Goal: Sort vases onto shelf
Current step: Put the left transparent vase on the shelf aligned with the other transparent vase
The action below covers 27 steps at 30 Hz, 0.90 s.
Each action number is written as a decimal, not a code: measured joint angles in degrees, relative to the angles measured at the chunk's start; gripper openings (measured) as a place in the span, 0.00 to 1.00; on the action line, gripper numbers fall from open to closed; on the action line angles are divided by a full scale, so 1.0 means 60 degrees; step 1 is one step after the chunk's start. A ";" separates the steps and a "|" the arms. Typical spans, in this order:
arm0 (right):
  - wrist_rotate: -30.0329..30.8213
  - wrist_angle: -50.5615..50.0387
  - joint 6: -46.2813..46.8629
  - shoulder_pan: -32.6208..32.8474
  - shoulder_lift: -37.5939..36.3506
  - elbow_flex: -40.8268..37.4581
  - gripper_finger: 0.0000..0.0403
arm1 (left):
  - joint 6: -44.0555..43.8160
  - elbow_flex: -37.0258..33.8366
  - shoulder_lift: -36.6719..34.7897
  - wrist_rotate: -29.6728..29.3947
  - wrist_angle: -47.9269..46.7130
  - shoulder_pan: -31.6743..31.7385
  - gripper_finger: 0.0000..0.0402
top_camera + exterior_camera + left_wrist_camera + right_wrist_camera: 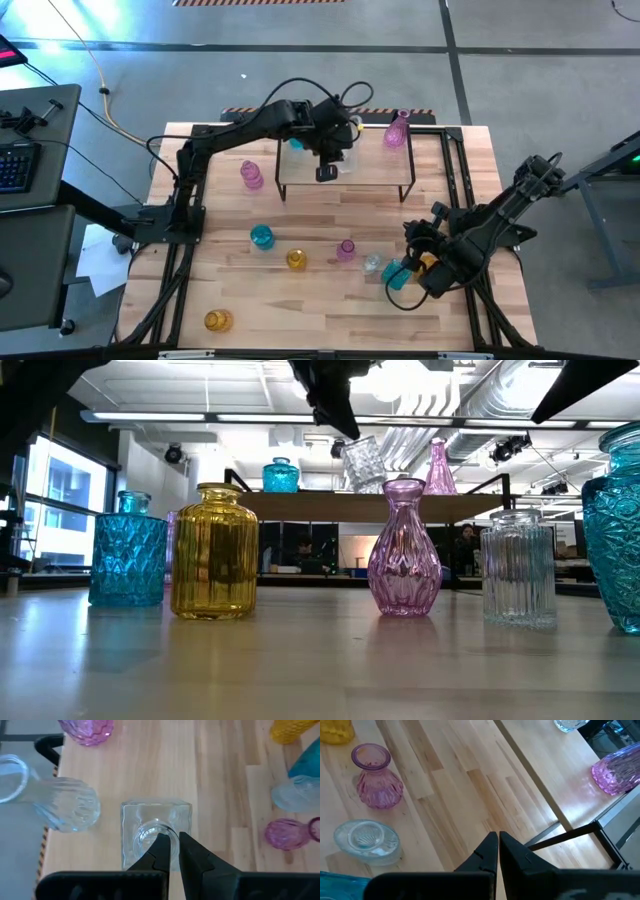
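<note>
The shelf (380, 170) stands at the table's far middle, with a teal vase (281, 475) and a pink vase (398, 130) on its board. My left gripper (172, 842) reaches over the board and is shut on a clear square vase (150, 820). A second clear ribbed vase (62, 807) sits beside it toward the far edge. My right gripper (497, 842) hovers shut and empty over the table's near right. It is close to a teal vase (398, 275), a clear vase (367, 840) and a pink vase (372, 777). My left gripper pinches the rim of the clear vase's mouth (172, 831), one finger inside the opening and one outside. The fingers come slanting down from above. The vase hangs tilted below them (365, 463), its base at the shelf board; whether it touches I cannot tell.
Loose vases stand on the table in front of the shelf: pink (251, 175), teal (262, 237), amber (296, 260), another amber one (428, 262) by my right gripper and yellow (217, 320) near the front left. Black frame bars run along the table's sides.
</note>
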 joint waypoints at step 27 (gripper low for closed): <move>0.0054 0.0000 0.0073 0.0011 0.0000 0.0000 0.00 | -0.0104 0.0000 0.0375 -0.0145 0.0302 -0.0001 0.09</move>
